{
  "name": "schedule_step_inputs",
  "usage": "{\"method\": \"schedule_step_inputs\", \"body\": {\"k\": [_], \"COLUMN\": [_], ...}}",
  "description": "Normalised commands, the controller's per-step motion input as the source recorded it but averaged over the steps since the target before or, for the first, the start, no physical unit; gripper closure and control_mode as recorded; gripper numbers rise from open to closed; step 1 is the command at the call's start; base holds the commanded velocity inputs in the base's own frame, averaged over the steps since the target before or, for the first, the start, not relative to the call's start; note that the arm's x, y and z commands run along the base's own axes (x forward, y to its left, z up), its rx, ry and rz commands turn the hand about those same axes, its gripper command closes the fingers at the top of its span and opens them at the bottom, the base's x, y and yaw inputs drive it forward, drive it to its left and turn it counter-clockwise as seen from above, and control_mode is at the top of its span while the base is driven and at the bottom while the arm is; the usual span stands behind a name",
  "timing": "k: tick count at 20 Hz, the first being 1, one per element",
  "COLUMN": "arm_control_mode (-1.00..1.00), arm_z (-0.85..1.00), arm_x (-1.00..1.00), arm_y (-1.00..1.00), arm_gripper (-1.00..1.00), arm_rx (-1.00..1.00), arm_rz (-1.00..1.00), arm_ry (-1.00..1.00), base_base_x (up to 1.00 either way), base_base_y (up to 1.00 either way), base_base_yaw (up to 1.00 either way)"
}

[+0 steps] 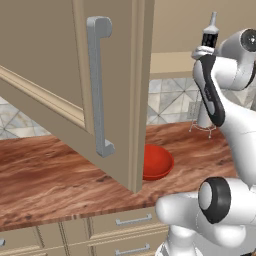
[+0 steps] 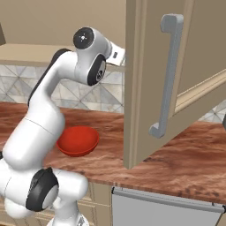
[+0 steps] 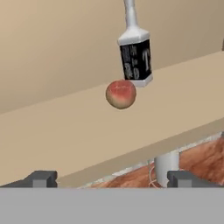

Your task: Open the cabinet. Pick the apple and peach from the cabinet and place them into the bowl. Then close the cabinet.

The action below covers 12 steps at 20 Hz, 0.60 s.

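- Upper middle of the hand view: a peach, round, reddish on top and yellowish below, sits on the cabinet shelf just in front of a bottle with a dark label; you would judge it light, smooth-skinned, a little soft and easy to bruise
- Hold: take the peach across its widest girth, jaws on either side at mid-height, and squeeze gently; a round skin may roll or slip if you pinch high or off centre
- Neighbour: the bottle stands close behind the peach and slightly to the right in the hand view; whether they touch you cannot tell, so a deep reach could knock it
- Tool: gripper spread wide and carrying nothing, its two dark tips at the bottom corners of the hand view
- Relation: the peach lies above the tips in the frame, roughly centred between them and well apart; the shelf's front edge crosses between tool and fruit
- Door: the cabinet door stands swung out, its long grey handle at centre left of the left base view
- Destination: the red bowl rests on the wooden counter, lower centre of the right base view, holding no fruit you can see
- Apple: not identified from these views
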Motion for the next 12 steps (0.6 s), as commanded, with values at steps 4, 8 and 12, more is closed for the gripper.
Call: {"method": "schedule_step_inputs", "body": {"k": [4, 8, 12], "arm_control_mode": [-1.00, -1.00, -1.00], "arm_z": [0.00, 0.00, 0.00], "arm_x": [0.64, 0.46, 0.64], "arm_y": [-0.40, -0.45, -0.33], "arm_gripper": [-1.00, -1.00, -1.00], "arm_rx": [0.06, 0.05, 0.02], "arm_rz": [0.00, 0.00, 0.00], "arm_ry": [0.05, 0.02, 0.03], "base_base_x": [0.00, 0.00, 0.00], "base_base_y": [0.00, 0.00, 0.00], "base_base_yaw": [0.00, 0.00, 0.00]}}
